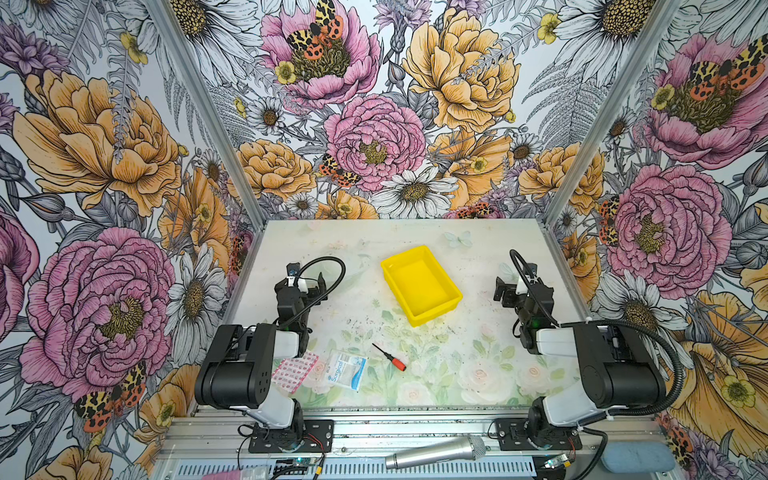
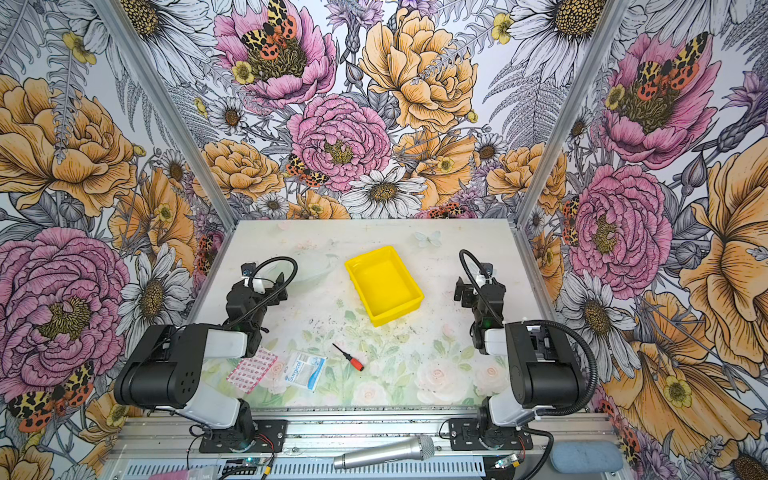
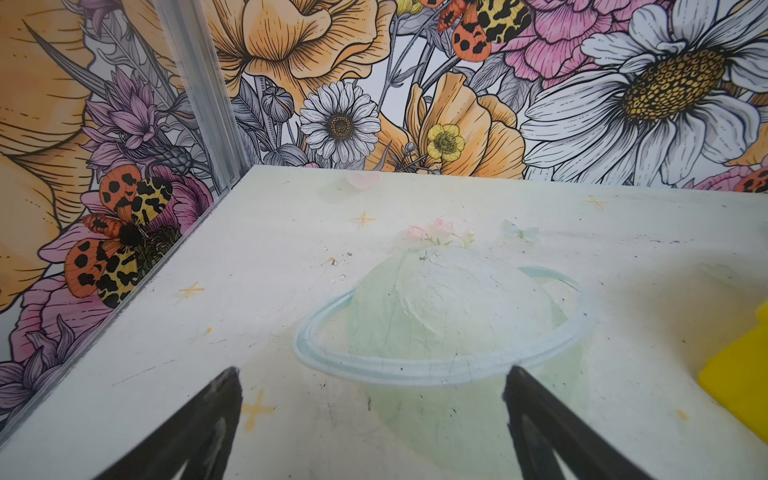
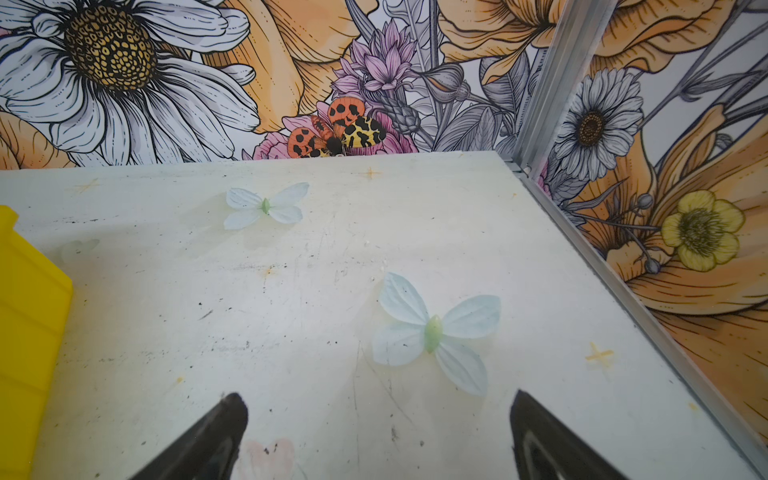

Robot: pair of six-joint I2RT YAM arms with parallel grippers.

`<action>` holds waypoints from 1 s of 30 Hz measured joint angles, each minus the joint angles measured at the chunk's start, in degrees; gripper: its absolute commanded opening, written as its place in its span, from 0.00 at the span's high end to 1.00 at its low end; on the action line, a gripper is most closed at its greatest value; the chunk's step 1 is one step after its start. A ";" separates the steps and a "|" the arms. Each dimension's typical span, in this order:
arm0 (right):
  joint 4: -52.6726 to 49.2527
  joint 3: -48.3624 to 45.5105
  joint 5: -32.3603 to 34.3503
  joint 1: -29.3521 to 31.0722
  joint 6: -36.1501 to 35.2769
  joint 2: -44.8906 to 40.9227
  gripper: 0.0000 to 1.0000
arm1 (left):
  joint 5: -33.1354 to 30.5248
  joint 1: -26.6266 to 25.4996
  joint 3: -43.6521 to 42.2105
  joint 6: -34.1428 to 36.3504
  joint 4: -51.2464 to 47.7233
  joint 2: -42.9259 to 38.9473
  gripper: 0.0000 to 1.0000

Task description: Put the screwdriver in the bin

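Starting on the left: the left pincer (image 3: pixel 372 372) hangs over the left-hand side of the desk (image 1: pixel 457 374). Its jaws are spread wide and there's just bare desk between them. In its wrist view a yellow corner of the bin (image 3: pixel 739 374) pokes in at the edge.

Near that arm's base there's a pink patterned packet (image 1: pixel 295 371) lying flat, partly tucked under the arm. Just right of it is a white and blue packet with "Surgical" printed on it (image 1: pixel 348 369).

Next comes the screwdriver (image 1: pixel 389 357), visible in both top views (image 2: pixel 348 356). It's lying flat on the desk at the near middle, just right of the Surgical packet but not touching it. The black shaft points far-left and the red handle sits at the near-right end. Nothing's gripping it and it's outside the bin.

The bin (image 1: pixel 434 313) sits farther back and a bit to the right, well apart from the screwdriver and turned at a slight angle to the desk edges.

A silver microphone (image 1: pixel 436 452) lies on the metal rail off the near edge of the desk.

The right pincer (image 4: pixel 378 395) is over the right side of the desk, jaws also apart with only desk between them, and the bin's wall (image 4: pixel 29 332) shows off to one side of its wrist view.

At the near right corner there's a blue-grey pad (image 1: pixel 638 457).
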 measured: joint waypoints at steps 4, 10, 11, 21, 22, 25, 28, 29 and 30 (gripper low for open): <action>0.00 0.00 0.00 0.00 0.02 0.00 0.00 | 0.02 0.00 0.00 0.00 0.00 0.00 0.01; -0.31 0.07 0.33 0.00 0.04 -0.04 0.00 | 0.00 0.00 0.13 0.00 -1.77 -0.44 0.01; -1.55 0.44 0.94 0.00 0.07 -0.31 0.00 | 0.00 0.00 0.24 0.00 -2.95 -0.98 0.01; -20.48 8.74 5.22 0.90 1.09 -10.82 0.01 | -2.49 -0.72 7.06 -1.07 -23.56 -14.23 0.01; -22.18 9.05 6.10 1.18 1.38 -11.96 0.01 | -2.84 -1.11 7.65 -1.33 -26.10 -15.82 0.01; -29.59 11.08 9.29 2.01 3.15 -14.75 0.00 | -4.28 -3.13 9.22 -3.02 -33.92 -20.87 0.01; -37.59 13.44 11.89 2.38 5.99 -16.96 0.01 | -6.25 -5.79 11.10 -6.05 -42.34 -25.53 0.01; -40.54 14.45 12.61 2.60 7.13 -17.68 0.00 | -6.73 -6.80 12.35 -7.30 -45.99 -26.97 0.01; -43.30 15.43 13.11 2.82 7.93 -18.34 0.00 | -7.08 -7.69 13.53 -8.26 -49.03 -28.06 0.01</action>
